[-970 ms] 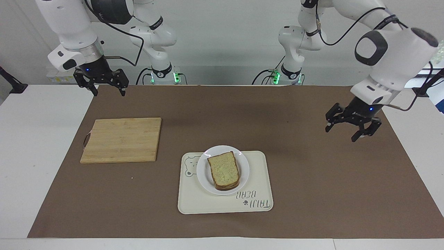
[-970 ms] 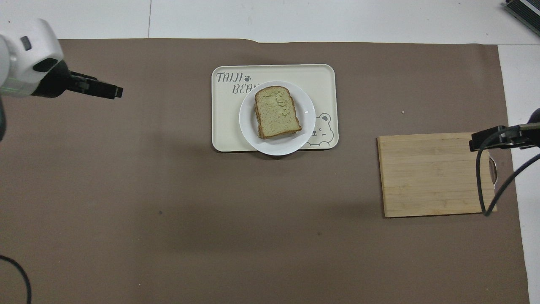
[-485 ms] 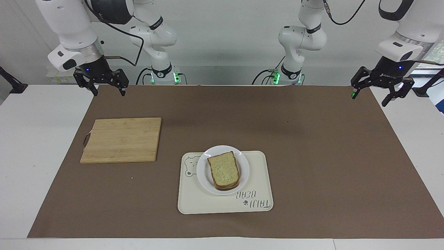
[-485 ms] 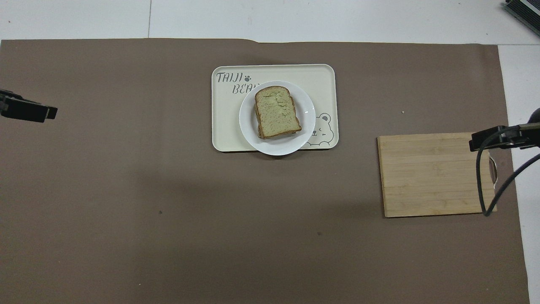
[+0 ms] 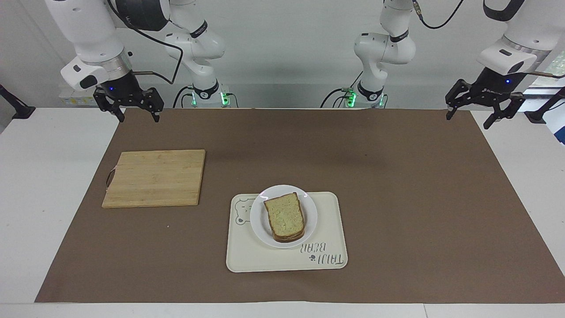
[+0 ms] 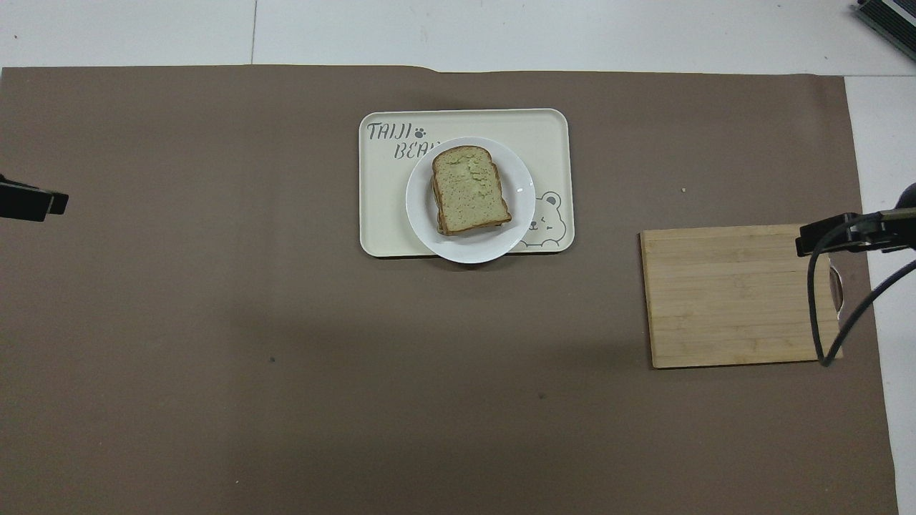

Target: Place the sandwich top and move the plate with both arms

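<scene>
The sandwich top [image 5: 286, 216], a pale slice with a brown crust, lies on a stack of bread on the round white plate [image 5: 311, 212]. The plate sits on the cream bear tray [image 5: 329, 232]. The overhead view shows the slice [image 6: 469, 187], plate [image 6: 521, 209] and tray [image 6: 383, 214] too. My left gripper [image 5: 468, 120] is open and empty, raised over the mat's side at the left arm's end. My right gripper [image 5: 138, 115] is open and empty, raised over the mat's edge, above the cutting board's corner farther from the robots. Both are far from the plate.
A bamboo cutting board [image 5: 154, 176] with nothing on it lies toward the right arm's end, also in the overhead view [image 6: 737, 297]. A brown mat [image 5: 397, 198] covers most of the white table. A cable [image 6: 823, 307] hangs from the right arm over the board's edge.
My left gripper has risen and pulled back to the mat's side at the left arm's end. The right arm, plate and bread have not moved.
</scene>
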Controlling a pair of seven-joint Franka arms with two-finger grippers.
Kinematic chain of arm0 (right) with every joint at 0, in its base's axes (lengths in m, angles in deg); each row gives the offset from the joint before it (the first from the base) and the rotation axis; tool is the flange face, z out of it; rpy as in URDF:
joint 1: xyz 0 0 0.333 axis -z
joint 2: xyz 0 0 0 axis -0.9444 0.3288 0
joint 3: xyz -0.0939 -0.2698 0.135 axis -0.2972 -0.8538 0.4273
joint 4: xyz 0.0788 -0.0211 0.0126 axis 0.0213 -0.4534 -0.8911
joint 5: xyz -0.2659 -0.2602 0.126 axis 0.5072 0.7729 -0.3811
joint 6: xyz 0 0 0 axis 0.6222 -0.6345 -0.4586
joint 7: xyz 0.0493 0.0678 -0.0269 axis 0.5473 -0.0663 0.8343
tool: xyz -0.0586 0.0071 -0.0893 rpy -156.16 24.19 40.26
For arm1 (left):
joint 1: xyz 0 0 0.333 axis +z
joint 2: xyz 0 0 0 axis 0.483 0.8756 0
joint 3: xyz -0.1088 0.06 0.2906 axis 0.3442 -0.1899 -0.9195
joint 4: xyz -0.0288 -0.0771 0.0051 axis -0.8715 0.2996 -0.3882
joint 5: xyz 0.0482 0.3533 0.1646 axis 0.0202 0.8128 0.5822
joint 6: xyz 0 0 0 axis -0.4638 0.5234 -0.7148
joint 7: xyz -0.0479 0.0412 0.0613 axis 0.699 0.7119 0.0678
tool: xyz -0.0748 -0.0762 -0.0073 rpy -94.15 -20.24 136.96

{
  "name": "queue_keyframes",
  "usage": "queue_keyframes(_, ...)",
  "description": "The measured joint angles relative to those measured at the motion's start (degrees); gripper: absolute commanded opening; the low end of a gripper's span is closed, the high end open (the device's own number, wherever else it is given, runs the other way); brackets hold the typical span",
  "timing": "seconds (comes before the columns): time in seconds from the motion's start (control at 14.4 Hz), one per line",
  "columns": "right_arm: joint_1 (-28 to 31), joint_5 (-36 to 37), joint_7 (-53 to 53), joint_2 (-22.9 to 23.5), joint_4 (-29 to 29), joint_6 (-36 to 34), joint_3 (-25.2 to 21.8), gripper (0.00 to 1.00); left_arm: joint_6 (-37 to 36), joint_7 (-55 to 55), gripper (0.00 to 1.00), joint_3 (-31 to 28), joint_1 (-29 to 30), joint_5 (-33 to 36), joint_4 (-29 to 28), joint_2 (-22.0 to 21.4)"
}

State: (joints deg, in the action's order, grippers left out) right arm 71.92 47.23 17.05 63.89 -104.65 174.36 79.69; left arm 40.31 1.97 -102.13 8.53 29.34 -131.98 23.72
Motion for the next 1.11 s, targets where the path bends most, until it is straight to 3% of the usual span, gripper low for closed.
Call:
queue_keyframes(0.14,0.0,0.0,0.0,0.0,0.0,0.0,0.0,1.00,-1.7,0.1,1.00,2.0,2.7,0.1,0.1,-0.7)
queue_keyframes(0.48,0.0,0.0,0.0,0.0,0.0,0.0,0.0,1.00,-5.5,2.7,1.00,20.5,19.9,0.2,0.2,-2.4)
queue_keyframes(1.11,0.0,0.0,0.0,0.0,0.0,0.0,0.0,1.00,-8.7,7.3,1.00,22.3,20.8,1.5,0.1,-4.0)
